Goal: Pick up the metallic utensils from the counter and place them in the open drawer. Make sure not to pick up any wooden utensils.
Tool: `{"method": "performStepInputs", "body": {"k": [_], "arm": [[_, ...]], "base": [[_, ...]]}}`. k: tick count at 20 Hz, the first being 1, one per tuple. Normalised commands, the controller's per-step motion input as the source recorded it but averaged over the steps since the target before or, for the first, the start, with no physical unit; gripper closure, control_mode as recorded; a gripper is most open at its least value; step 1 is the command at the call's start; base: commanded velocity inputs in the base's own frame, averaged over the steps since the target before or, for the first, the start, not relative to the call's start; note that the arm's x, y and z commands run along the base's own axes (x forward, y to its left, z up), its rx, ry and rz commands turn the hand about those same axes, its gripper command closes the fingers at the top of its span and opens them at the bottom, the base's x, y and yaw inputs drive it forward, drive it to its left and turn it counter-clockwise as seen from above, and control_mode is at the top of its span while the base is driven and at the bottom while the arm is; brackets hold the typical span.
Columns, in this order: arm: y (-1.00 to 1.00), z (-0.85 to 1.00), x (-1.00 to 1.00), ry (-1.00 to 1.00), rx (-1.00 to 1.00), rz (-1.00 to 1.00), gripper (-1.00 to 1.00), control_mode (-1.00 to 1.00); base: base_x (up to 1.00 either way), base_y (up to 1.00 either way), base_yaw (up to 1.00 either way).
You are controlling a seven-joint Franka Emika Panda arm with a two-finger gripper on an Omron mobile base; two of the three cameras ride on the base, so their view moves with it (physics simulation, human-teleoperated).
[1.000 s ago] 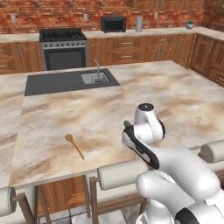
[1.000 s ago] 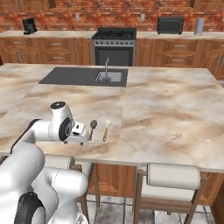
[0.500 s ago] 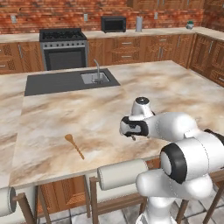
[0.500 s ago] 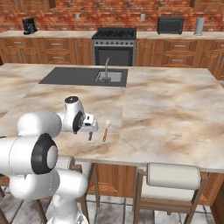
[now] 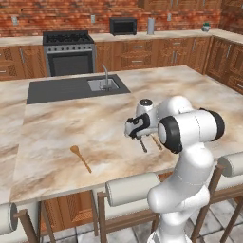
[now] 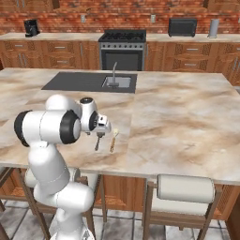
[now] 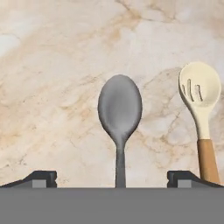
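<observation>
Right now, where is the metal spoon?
The metal spoon lies on the counter centred between the open gripper's fingertips in the hand view, beside the cream slotted spoon.

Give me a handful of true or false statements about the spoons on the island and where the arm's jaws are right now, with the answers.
1. The grey metal spoon lies centred between the open gripper fingertips. True.
2. The jaws are already closed on the metal spoon. False: they stand wide apart, holding nothing.
3. The cream slotted spoon lies beside the metal spoon, roughly parallel to it. True.
4. The orange-brown wooden spoon touches the metal spoon. False: it lies apart, further along the counter.
5. The metal spoon sits in the sink. False: it lies on the marble near the front edge.
</observation>
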Motion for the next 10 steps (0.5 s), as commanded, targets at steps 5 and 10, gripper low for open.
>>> {"method": "performStepInputs", "body": {"k": [5, 10], "arm": [[0.0, -0.4, 0.11, 0.04, 0.0, -0.04, -1.0, -1.0], [-0.1, -0.17, -0.59, 0.04, 0.0, -0.02, -1.0, -1.0]], "base": [[0.0, 0.0, 0.0], [0.0, 0.0, 0.0]]}}
